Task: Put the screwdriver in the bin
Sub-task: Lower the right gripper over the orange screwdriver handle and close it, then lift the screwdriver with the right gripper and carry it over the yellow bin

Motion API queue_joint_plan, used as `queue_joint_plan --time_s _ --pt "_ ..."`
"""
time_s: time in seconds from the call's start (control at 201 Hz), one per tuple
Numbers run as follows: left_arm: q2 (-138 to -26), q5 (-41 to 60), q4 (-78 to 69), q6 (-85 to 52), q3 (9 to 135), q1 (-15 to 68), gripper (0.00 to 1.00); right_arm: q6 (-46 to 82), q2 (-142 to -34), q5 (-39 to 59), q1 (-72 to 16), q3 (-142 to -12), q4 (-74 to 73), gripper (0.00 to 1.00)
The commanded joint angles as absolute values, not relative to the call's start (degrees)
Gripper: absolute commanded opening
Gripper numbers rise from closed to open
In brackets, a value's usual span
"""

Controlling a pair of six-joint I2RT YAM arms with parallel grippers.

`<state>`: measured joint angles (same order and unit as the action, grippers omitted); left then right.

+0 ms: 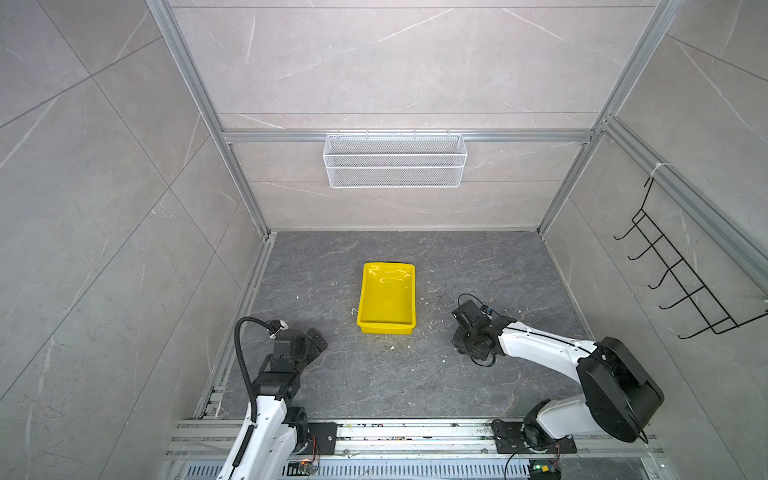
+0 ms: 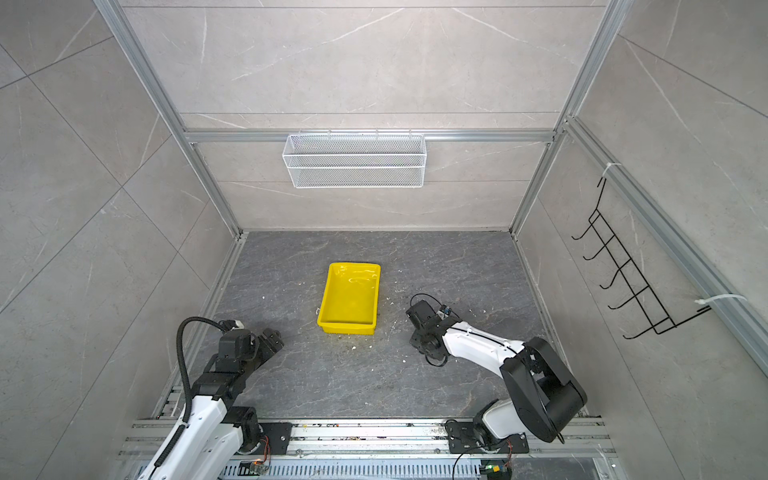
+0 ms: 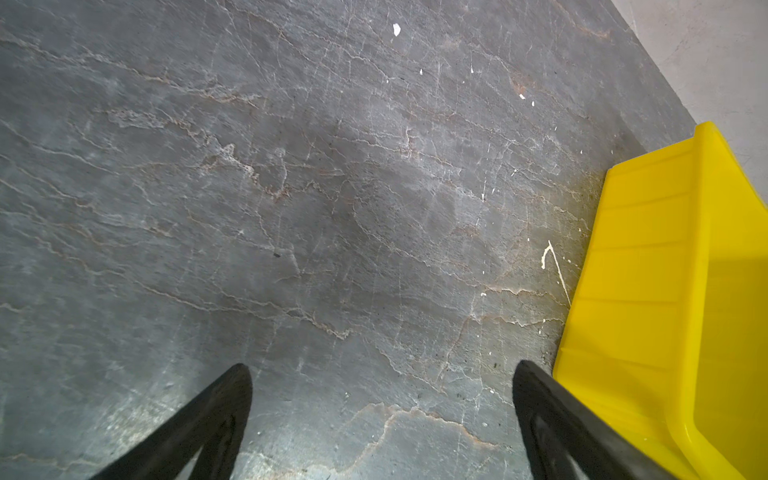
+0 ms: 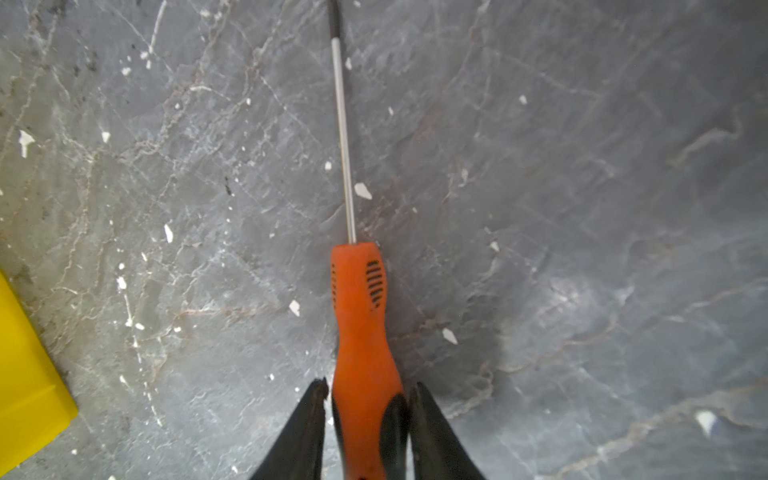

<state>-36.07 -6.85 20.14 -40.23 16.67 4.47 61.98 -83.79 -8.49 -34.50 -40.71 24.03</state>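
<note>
Right gripper (image 4: 370, 386) straddles the butt end of the screwdriver (image 4: 359, 316), which lies flat on the table (image 4: 582, 208) with its shaft pointing straight ahead of the fingers (image 4: 299, 436). The jaws are narrowed almost to the handle's width, though a firm clamp cannot be told. Left gripper (image 3: 382, 370) stands wide open and empty, with the bin (image 1: 386, 299) just beside one finger, between the two grippers.

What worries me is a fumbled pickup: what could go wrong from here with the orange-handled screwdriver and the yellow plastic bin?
1. The right gripper flanks only the rear end of the small orange-handled screwdriver, lying on the grey stone-patterned table. Its long thin metal shaft juts ahead, so it may pivot or slip when lifted.
2. That shaft could catch the rim of the shallow yellow plastic bin on the way in.
</note>
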Motion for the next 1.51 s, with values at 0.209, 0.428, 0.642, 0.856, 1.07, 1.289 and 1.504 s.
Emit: queue_joint_plan --time_s 0.209,0.428,0.642,0.856,1.07,1.289,1.504 --pt "-34.1 -6.3 18.3 -38.9 17.4 4.4 1.0 63.1 -86.5 -11.3 -36.4 -42.5 26.2 0.26" --pt "-34.8 -6.2 19.2 -39.1 17.9 4.5 1.0 61.6 -82.9 -14.5 -37.5 -42.6 28.7 0.22" --pt "-33.0 -6.4 19.0 -39.2 17.2 4.5 1.0 61.4 -84.5 -18.2 -40.0 -49.8 30.8 0.21" --pt "-33.4 -6.8 18.7 -39.3 17.3 4.5 1.0 58.7 -87.9 -21.9 -45.2 -61.9 34.1 0.21" --pt "-32.4 -6.8 19.5 -39.2 17.2 4.4 1.0 50.5 -97.5 -26.8 -49.9 -76.4 35.8 0.2" --pt "-30.0 -7.2 19.8 -39.0 16.7 4.4 1.0 45.2 -111.2 -24.5 -52.3 -90.1 34.4 0.2" --pt "-28.5 -7.7 21.1 -39.4 16.6 4.5 1.0 41.3 -123.5 -19.7 -52.4 -102.6 36.6 0.2"
